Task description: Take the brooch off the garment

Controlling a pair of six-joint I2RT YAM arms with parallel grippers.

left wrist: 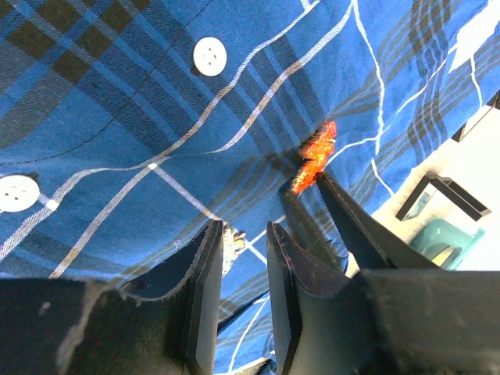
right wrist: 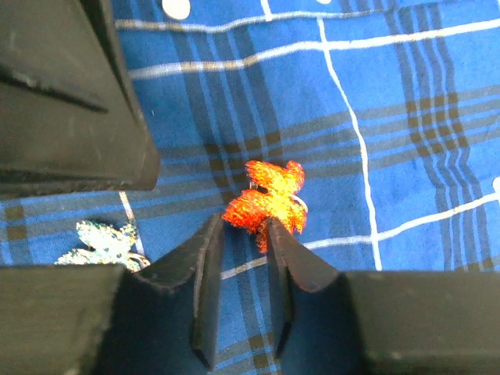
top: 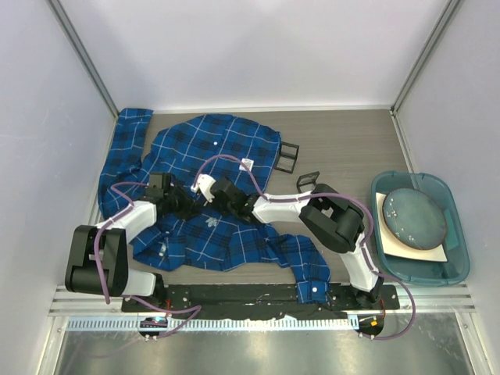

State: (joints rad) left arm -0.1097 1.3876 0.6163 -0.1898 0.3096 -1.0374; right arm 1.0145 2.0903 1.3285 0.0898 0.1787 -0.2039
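The garment (top: 211,148), a blue and navy plaid shirt with white buttons, lies spread on the table. An orange butterfly brooch (right wrist: 266,201) is pinned to it; it also shows in the left wrist view (left wrist: 316,155). My right gripper (right wrist: 240,228) is open, its fingertips at the brooch's lower edge with part of a wing between them. My left gripper (left wrist: 241,241) is open just above the cloth, close beside the right one, with a pale butterfly brooch (left wrist: 232,241) at its tips. In the top view both grippers, left (top: 191,207) and right (top: 206,193), meet over the shirt's middle and hide the orange brooch.
The pale brooch also shows to the left of my right fingers (right wrist: 105,242) and in the top view (top: 209,223). Two small black frames (top: 287,158) stand right of the shirt. A teal bin (top: 461,258) with a round plate sits far right. Walls close in on three sides.
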